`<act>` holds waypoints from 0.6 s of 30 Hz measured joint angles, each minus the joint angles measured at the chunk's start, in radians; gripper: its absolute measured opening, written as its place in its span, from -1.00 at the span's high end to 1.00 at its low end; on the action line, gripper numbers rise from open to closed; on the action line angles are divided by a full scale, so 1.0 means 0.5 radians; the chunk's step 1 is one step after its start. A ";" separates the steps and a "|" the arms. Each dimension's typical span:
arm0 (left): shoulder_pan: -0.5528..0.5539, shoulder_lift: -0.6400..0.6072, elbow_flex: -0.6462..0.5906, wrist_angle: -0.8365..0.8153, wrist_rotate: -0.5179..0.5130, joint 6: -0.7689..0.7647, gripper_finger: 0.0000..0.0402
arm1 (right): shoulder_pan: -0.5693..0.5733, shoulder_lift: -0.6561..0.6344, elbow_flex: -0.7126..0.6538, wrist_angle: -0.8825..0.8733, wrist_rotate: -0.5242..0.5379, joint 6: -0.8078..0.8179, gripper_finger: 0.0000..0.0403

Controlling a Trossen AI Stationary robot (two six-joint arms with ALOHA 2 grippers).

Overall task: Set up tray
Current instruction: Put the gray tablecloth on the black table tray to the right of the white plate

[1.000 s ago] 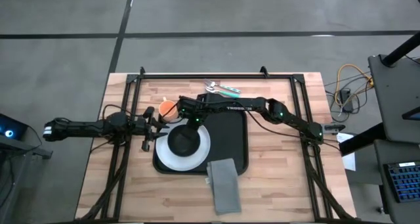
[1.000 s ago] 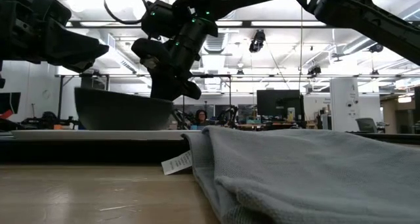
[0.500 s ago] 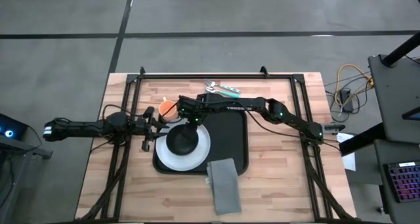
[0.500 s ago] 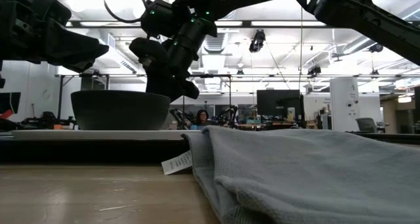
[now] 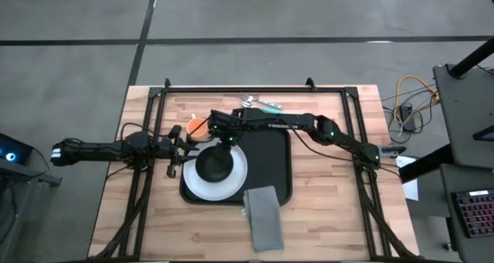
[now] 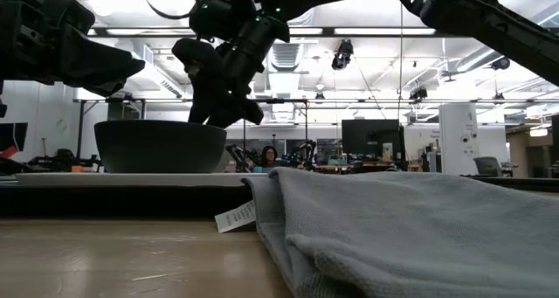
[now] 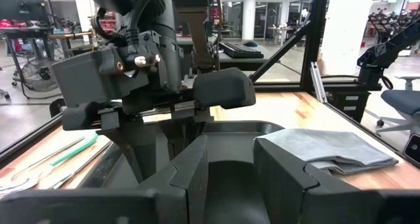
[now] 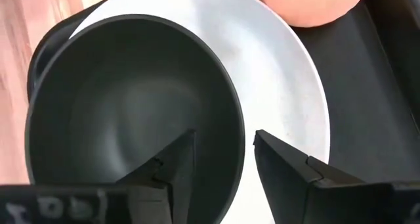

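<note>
Right now the right gripper [image 8: 220, 161] hangs spread just above the dark bowl [image 5: 215, 163], one finger either side of its rim, pinching nothing. Below it, the bowl sits on the white plate [image 5: 238, 175] in the tray [image 5: 274, 166]. Beside it, the left gripper [image 5: 175, 148] waits, spread.

Bowl [image 5: 215, 163] sat on plate [image 5: 238, 179]; plate on tray [image 5: 274, 170]; napkin [image 5: 265, 215] overlapped tray's near edge; cutlery [image 5: 261, 103] behind tray.
</note>
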 joint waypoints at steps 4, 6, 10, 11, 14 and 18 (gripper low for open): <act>0.000 0.000 -0.001 0.000 0.000 0.000 0.48 | 0.000 -0.042 0.000 -0.002 0.000 -0.003 0.28; 0.001 -0.001 -0.001 0.000 0.000 0.000 0.48 | 0.000 -0.083 0.000 -0.017 0.000 -0.010 0.29; 0.001 -0.001 -0.001 0.000 -0.001 0.000 0.48 | 0.004 -0.187 0.000 -0.083 -0.002 -0.011 0.32; 0.000 0.000 -0.001 0.000 -0.001 0.000 0.48 | 0.011 -0.211 0.000 -0.108 -0.002 -0.011 0.33; 0.000 -0.001 -0.001 0.000 0.000 0.000 0.48 | 0.043 -0.281 0.001 -0.182 -0.004 -0.011 0.35; 0.000 -0.001 0.000 0.000 0.000 0.000 0.48 | 0.100 -0.347 0.001 -0.308 -0.015 -0.006 0.37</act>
